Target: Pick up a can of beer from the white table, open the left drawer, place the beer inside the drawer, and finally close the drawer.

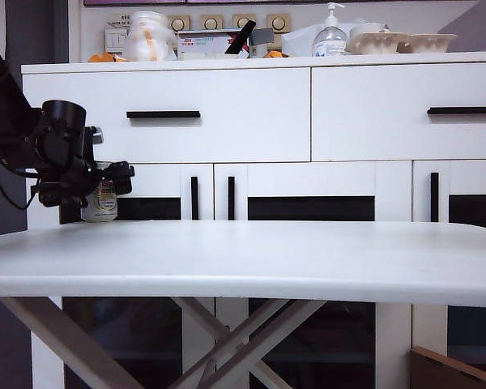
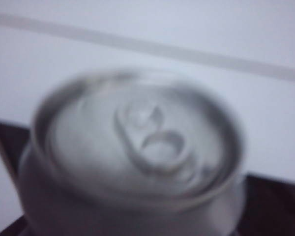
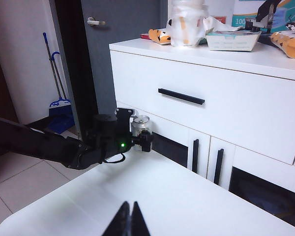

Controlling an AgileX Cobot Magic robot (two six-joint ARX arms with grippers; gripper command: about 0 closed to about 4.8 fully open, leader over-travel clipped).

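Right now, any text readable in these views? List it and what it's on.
"100": partial number on the teal-and-white box on top of the cabinet; the rest is cut off.
Can of beer label, at the left gripper: print too small and blurred to read.
Box on the cabinet, exterior view: red and blue print, illegible.

we see the can of beer [image 1: 105,201] standing upright at the far left corner of the white table [image 1: 251,259], its silver body and pale label with a gold emblem partly hidden. from above, its lid [image 2: 142,137] is blurred, the pull tab flat and unopened. the table is a plain white top on crossed legs. behind it, the left drawer [image 1: 227,113] is shut, a flat white front with one short black bar handle [image 1: 163,114].
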